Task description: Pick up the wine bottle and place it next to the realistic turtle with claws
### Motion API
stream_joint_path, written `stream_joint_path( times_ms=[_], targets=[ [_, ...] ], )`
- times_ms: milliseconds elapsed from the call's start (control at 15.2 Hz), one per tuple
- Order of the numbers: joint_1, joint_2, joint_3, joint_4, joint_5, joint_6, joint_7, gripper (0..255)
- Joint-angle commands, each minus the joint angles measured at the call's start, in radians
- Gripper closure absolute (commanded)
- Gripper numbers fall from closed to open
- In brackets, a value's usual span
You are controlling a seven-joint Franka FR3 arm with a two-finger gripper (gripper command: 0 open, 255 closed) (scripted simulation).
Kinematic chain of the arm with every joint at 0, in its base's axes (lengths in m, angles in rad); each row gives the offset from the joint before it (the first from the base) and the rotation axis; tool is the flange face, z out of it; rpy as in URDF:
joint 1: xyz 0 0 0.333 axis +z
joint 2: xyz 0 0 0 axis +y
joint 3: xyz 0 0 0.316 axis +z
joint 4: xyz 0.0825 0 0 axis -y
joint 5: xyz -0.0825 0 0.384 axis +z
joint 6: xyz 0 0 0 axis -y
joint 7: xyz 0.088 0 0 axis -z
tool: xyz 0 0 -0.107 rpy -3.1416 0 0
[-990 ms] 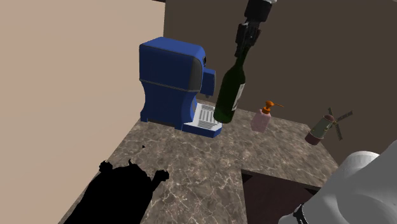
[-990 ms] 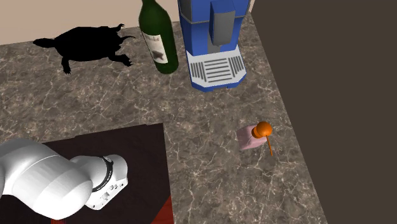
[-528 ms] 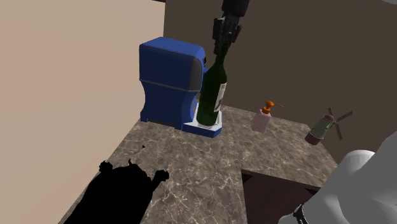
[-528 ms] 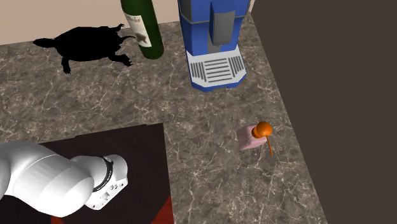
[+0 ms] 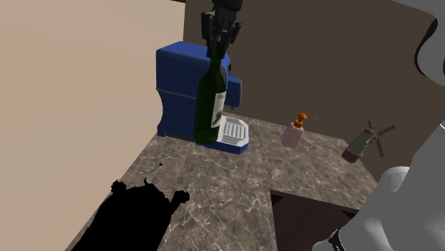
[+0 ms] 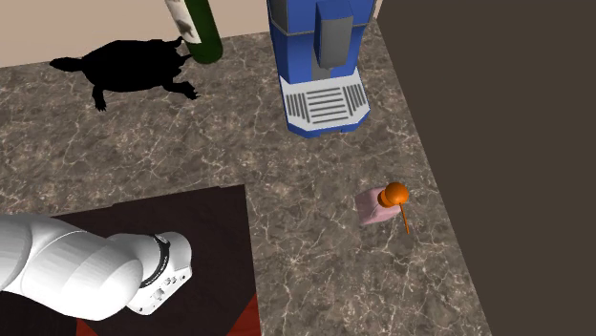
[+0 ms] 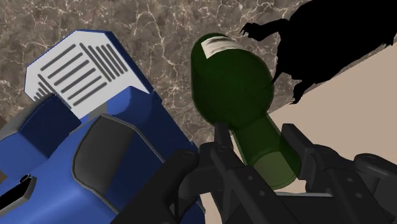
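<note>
A dark green wine bottle [image 5: 210, 105] with a pale label hangs upright in the air, and my black gripper [image 5: 216, 44] is shut on its neck from above. In the shoulder view it hangs in front of the blue coffee machine [image 5: 187, 85]. The wrist view has the two fingers clasping the bottle's neck [image 7: 270, 149], gripper [image 7: 257, 137], with the marble counter below. The turtle [image 5: 134, 215] is drawn plain black, with claws, and lies on the counter by the beige wall. In the second exterior view the bottle's base [image 6: 198, 27] is just beside the turtle [image 6: 132, 65].
The blue coffee machine [image 6: 319, 59] with a grey drip tray stands against the dark wall. A pink soap dispenser [image 5: 293, 132] with an orange pump and a small windmill figure [image 5: 365, 141] stand farther along the counter. A dark stand top [image 6: 191, 248] carries the white arm [image 6: 86, 275].
The gripper has carried the bottle to the shoulder view's left, across the front of the coffee machine and nearer the turtle. The grip has stayed shut on the neck.
</note>
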Motion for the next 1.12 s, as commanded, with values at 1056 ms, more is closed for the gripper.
stream_joint_path(
  times_ms=[1056],
  targets=[
    [0.010, -0.050, 0.008, -0.295, 0.004, 0.246, 0.009, 255]
  ],
)
